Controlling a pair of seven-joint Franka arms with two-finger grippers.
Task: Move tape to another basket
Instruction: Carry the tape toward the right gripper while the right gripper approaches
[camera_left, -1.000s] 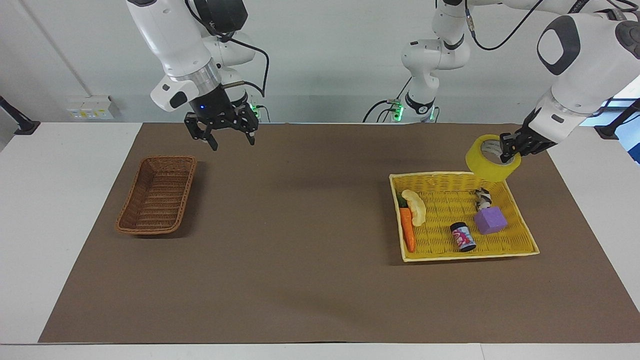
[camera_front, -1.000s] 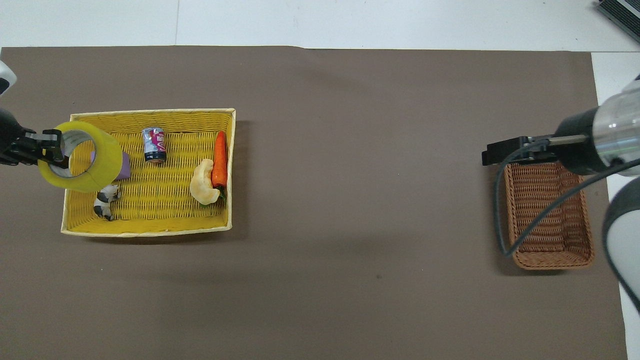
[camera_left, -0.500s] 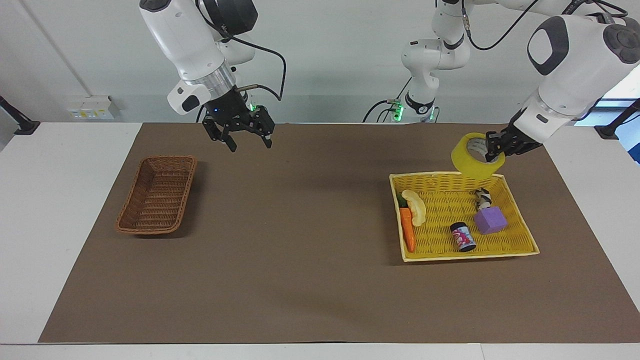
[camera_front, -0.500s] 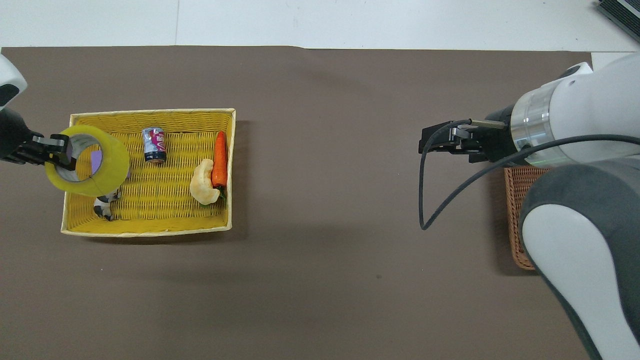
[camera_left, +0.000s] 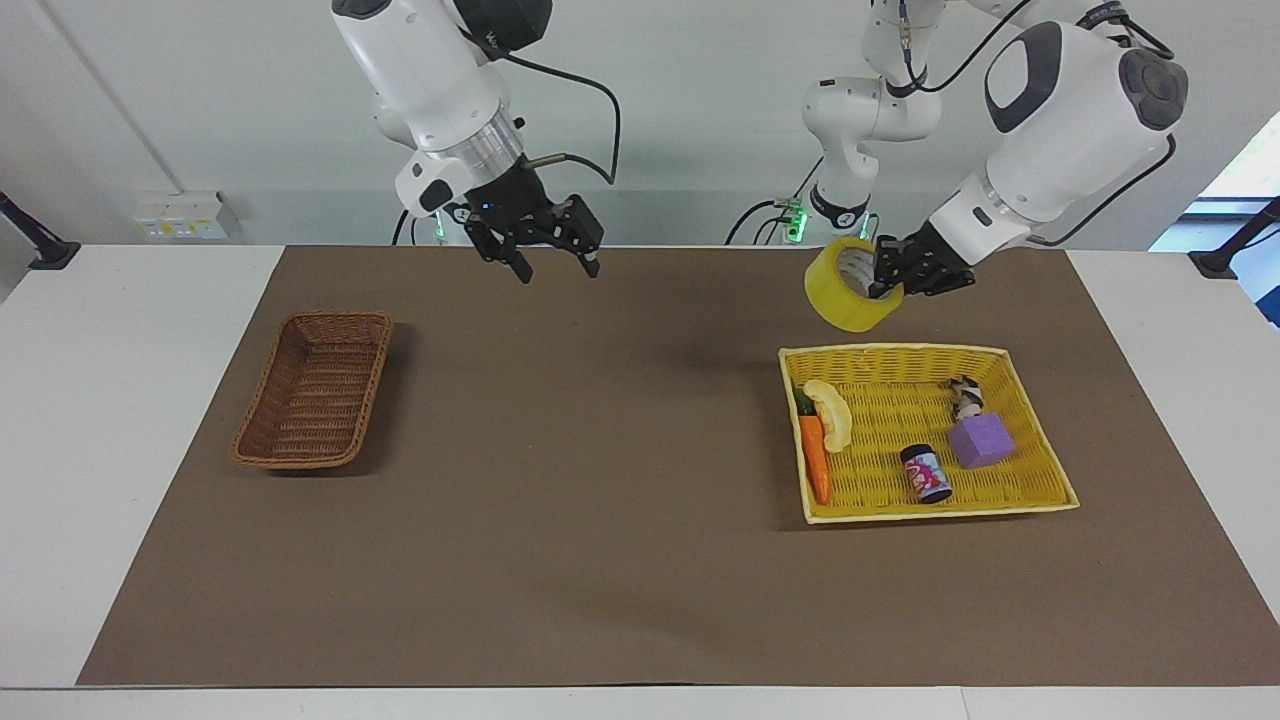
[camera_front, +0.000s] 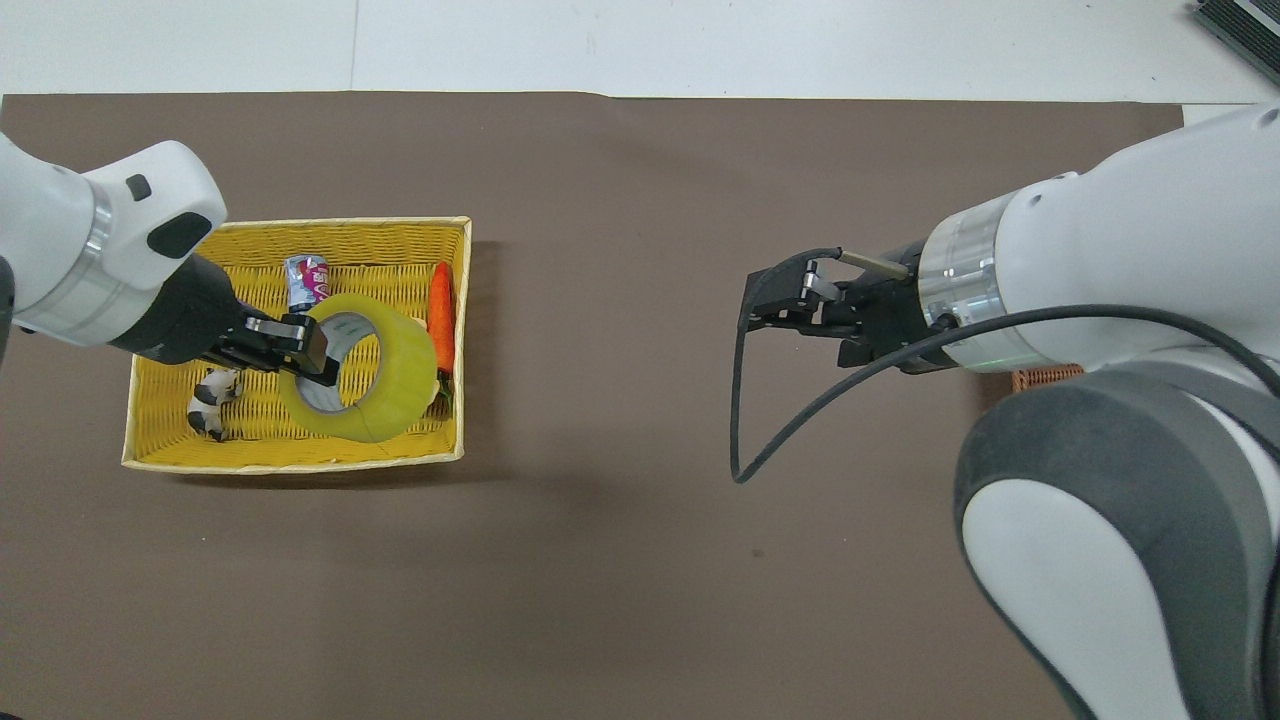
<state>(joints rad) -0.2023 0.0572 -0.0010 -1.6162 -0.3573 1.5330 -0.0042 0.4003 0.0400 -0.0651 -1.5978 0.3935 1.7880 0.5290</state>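
The tape (camera_left: 836, 300), a wide yellow roll, hangs in the air in my left gripper (camera_left: 888, 278), which is shut on its wall. It is over the corner of the yellow basket (camera_left: 900, 349) nearest the table's middle. In the overhead view the tape (camera_front: 402, 372) and left gripper (camera_front: 305, 350) cover part of the yellow basket (camera_front: 300, 222). The dark brown wicker basket (camera_left: 315, 390) stands empty at the right arm's end. My right gripper (camera_left: 556, 268) is open and empty, raised over the mat between the two baskets. In the overhead view the right gripper (camera_front: 757, 306) shows, and the right arm hides most of the brown basket (camera_front: 1045, 378).
The yellow basket holds a carrot (camera_left: 815, 455), a pale curved toy (camera_left: 832, 412), a small can (camera_left: 926, 473), a purple block (camera_left: 981, 441) and a small black-and-white toy (camera_left: 966, 397). A brown mat (camera_left: 600, 500) covers the table.
My left gripper has carried the tape toward the table's middle. My right gripper has moved from beside the brown basket toward the middle, still open.
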